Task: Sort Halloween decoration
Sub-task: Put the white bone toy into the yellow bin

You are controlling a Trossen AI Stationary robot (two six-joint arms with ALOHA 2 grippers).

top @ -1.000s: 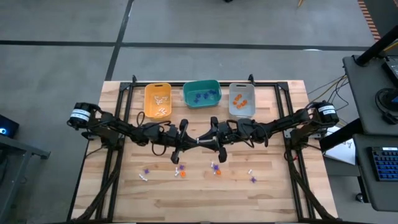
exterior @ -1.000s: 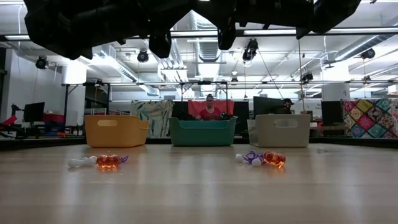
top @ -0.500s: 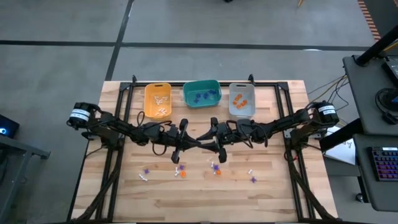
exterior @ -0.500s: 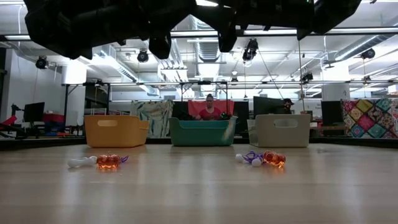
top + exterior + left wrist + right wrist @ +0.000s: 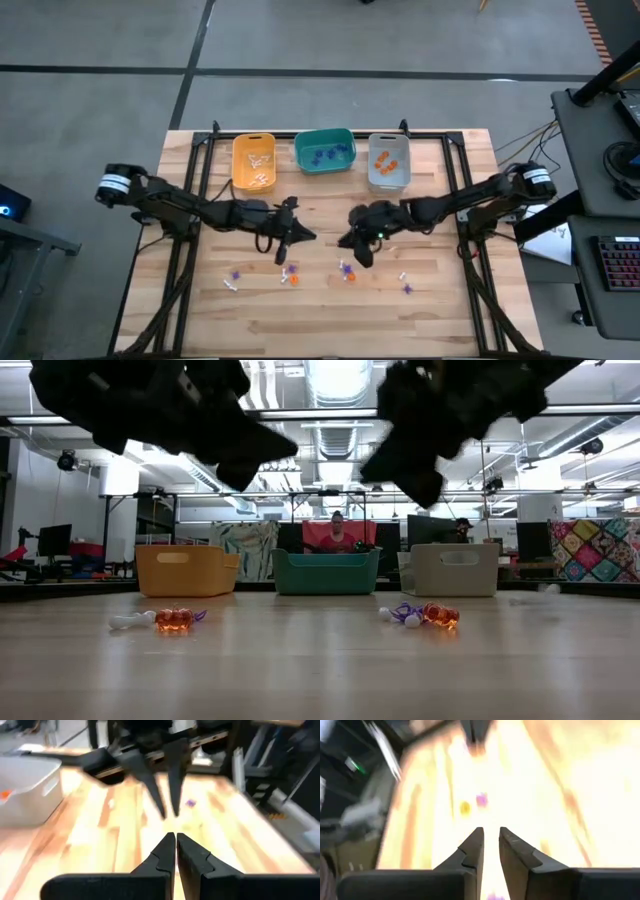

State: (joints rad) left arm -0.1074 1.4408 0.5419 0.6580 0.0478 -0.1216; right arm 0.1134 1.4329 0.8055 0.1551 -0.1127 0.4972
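Observation:
Tiny orange, purple and white trinkets lie scattered on the wooden table's near half: two orange ones, a few purple ones and a few white ones. My left gripper hovers shut above the table's middle, slanting slightly down toward the right. My right gripper faces it from the right, above the purple and orange pair. Its fingertips stand a narrow gap apart with nothing between them. In the left wrist view my left gripper shows its tips together.
Three bins stand in a row at the far edge: yellow with white trinkets, teal with purple-blue ones, grey with orange ones. Black frame rails run along both table sides. People sit in the room behind the bins.
Both grippers have tipped down from nearly level to slanting downward, facing each other. My right gripper has also sunk a little toward the table and rolled. The trinkets have stayed where they were.

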